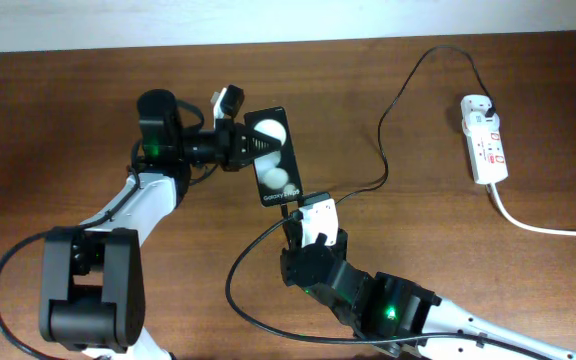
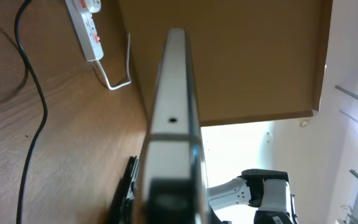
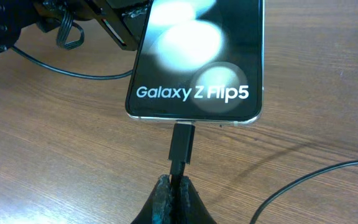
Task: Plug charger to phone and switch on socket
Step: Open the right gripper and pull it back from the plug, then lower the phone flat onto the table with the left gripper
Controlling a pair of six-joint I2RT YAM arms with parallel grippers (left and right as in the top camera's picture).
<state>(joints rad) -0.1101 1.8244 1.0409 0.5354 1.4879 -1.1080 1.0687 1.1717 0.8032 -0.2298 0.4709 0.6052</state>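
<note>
The black glossy phone is held up over the table's middle, its "Galaxy Z Flip5" lettering toward the near end. My left gripper is shut on its far end; the left wrist view shows the phone's edge end-on between the fingers. My right gripper is shut on the charger's black connector, whose tip sits at the phone's bottom port. In the overhead view the right gripper is just below the phone. The black cable runs to the plug in the white socket strip.
The strip's thick white cord trails off the right edge. A loop of black cable hangs in the air beside my right arm. The strip also shows far off in the left wrist view.
</note>
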